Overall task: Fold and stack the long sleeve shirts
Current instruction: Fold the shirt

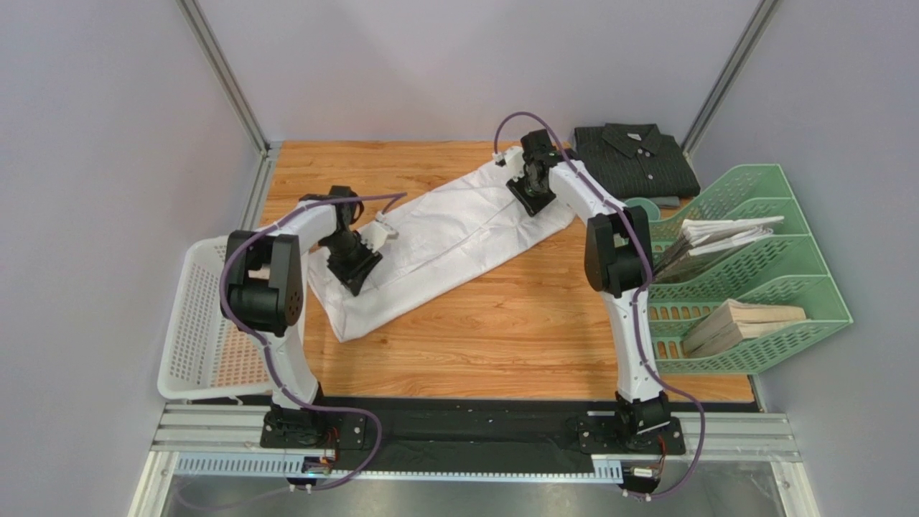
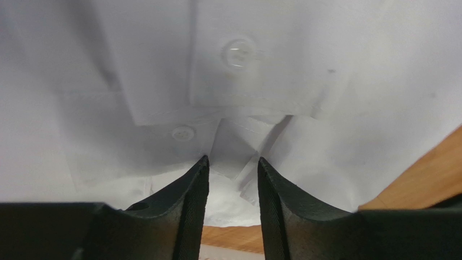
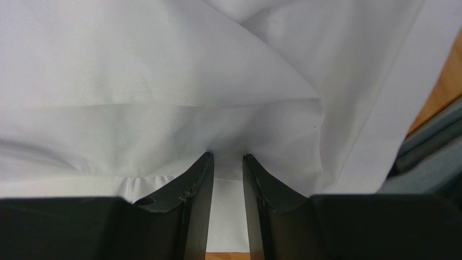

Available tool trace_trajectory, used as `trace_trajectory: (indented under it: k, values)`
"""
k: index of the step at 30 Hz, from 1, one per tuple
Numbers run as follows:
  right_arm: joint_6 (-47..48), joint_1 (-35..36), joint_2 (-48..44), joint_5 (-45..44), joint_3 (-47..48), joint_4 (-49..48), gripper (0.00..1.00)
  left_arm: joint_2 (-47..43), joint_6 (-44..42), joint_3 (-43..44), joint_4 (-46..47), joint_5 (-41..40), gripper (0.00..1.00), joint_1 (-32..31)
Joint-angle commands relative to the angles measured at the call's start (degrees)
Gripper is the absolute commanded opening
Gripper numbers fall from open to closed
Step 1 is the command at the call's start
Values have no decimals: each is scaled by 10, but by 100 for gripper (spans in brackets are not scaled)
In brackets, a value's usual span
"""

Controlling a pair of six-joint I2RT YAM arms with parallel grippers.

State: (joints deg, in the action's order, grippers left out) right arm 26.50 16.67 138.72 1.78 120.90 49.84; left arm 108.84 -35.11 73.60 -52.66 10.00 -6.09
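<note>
A plain white long sleeve shirt (image 1: pixel 453 232) lies spread diagonally across the wooden table. My left gripper (image 1: pixel 361 269) points down onto its near left part. In the left wrist view the left gripper (image 2: pixel 232 161) is open, its fingertips (image 2: pixel 201 168) pressed into the cloth by the button placket (image 2: pixel 237 53), with a fold of cloth in the gap. My right gripper (image 1: pixel 532 194) is down on the shirt's far right end. Seen from the right wrist, that gripper (image 3: pixel 228 157) stands narrowly open with white cloth (image 3: pixel 162 108) lying smooth between the tips. The dark striped shirt (image 1: pixel 634 159) lies folded at the back right.
A white mesh basket (image 1: pixel 200 323) sits at the table's left edge beside the left arm. A green file rack (image 1: pixel 755 280) holding papers and books stands on the right, close to the right arm. Walls enclose the back and sides.
</note>
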Motion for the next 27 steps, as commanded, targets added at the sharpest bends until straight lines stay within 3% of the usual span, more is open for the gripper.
trace_trajectory:
  k: [1,6,12,22,27]
  values:
    - [42,6,28,-75,76,-76,33,-68,-42,-36,-106,97,49,-53]
    - [25,7,-49,-29,49,-145,38,-97,-17,57,-92,105,54,-53]
    - [-19,7,-171,49,-29,-140,47,-27,-41,131,-64,33,56,-53]
    - [-88,-12,-234,129,-65,-2,47,41,-63,61,-32,-65,47,-99]
    - [-94,-45,-228,154,-79,62,45,35,-26,3,-76,-43,39,-157]
